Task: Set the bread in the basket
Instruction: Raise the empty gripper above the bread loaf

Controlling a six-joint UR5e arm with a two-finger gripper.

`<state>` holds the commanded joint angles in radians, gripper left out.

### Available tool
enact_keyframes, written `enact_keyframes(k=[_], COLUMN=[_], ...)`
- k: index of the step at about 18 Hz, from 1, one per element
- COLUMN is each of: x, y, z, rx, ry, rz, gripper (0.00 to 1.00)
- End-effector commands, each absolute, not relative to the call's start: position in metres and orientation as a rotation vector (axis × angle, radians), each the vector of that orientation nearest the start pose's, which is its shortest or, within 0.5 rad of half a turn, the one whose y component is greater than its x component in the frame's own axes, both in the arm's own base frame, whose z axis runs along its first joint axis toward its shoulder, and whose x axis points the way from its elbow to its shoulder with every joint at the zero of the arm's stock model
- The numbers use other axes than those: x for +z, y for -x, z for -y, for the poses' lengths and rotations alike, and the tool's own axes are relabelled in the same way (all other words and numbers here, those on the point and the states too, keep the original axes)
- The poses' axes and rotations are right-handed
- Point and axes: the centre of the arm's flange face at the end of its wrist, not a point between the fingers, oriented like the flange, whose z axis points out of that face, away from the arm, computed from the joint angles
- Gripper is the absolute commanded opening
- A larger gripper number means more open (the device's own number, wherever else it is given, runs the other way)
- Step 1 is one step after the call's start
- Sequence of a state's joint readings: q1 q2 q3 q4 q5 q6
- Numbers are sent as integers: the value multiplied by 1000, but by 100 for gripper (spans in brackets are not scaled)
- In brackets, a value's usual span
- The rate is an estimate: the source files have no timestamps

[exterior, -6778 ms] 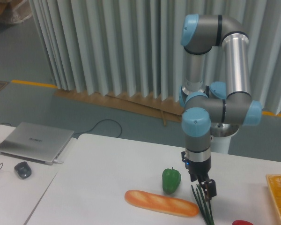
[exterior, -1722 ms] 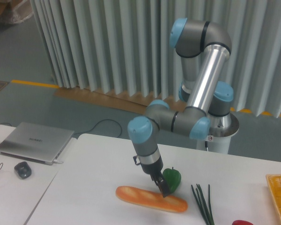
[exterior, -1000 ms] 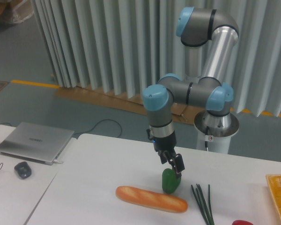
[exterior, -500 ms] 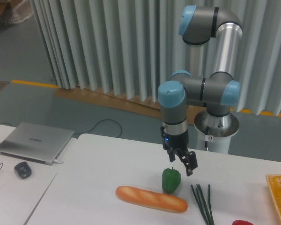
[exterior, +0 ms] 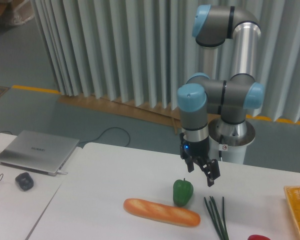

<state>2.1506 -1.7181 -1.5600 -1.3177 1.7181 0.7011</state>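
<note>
The bread, a long orange-golden loaf, lies flat on the white table near the front. My gripper hangs in the air above and to the right of it, just past the green pepper, open with nothing between its fingers. At the far right edge only a corner of the yellow-orange lattice basket shows, with something yellow inside.
A green pepper stands right behind the bread's right end. Thin green stalks lie to the right of it, and a red item peeks in at the bottom edge. A laptop and a mouse sit on the left table.
The gripper went down to the bread, nudged it left, then rose and moved right without it. The bread still lies on the table.
</note>
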Motion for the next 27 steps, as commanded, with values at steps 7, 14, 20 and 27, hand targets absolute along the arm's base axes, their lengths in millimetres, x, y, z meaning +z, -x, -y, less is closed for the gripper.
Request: enact_keyframes(k=[7,14,20,27], x=[449,463,461,446], y=[211,219,230,237], z=[-533,-524,-514,-517], rx=[364,381,385,388], ry=[3122,3095,3106,3127], rz=[-153,-110,-74,-88], gripper=[100,100,100,100])
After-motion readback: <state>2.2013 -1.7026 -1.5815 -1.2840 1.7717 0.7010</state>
